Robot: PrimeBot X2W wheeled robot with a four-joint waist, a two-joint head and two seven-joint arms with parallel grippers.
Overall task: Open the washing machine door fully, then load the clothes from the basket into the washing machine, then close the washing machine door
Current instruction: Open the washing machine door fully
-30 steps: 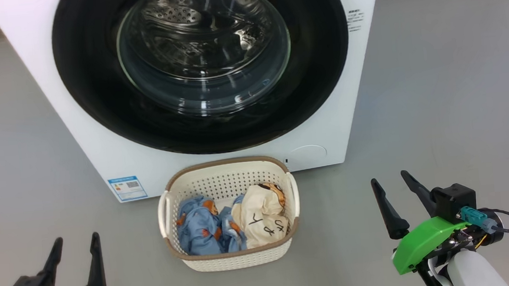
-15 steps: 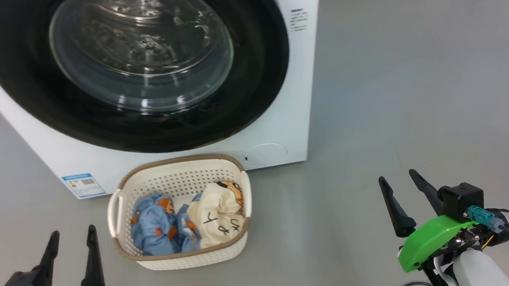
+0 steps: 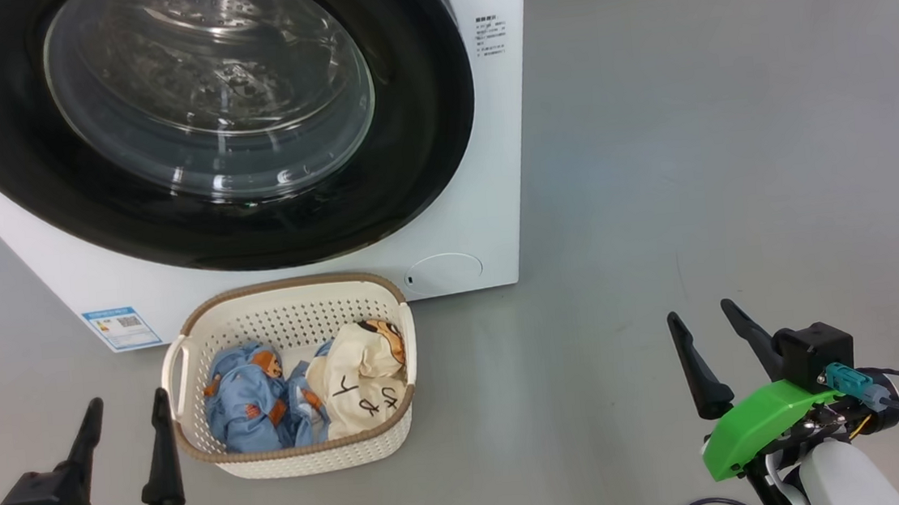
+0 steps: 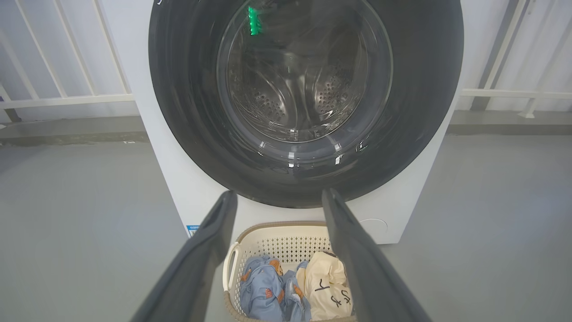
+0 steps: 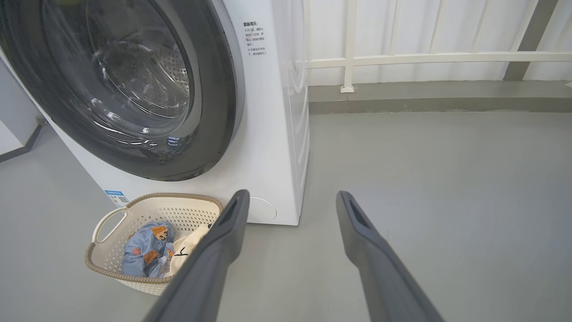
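Head view has swung to the right over the last second, so the washing machine (image 3: 502, 158) and the basket (image 3: 290, 286) now sit nearer the left hand (image 3: 127, 397); the things themselves have not moved. The washing machine door (image 3: 426, 124) is shut, ahead of and above that hand. The clothes (image 3: 299, 392) lie in the basket just ahead of it. The right hand (image 3: 697, 310) faces bare floor (image 3: 732, 138). Both hands are spread wide and empty. The robot seems to be lining up on the door, and opening has not begun.

The left gripper (image 3: 127, 401) and the right gripper (image 3: 699, 312) hover low, jaws spread wide, empty.
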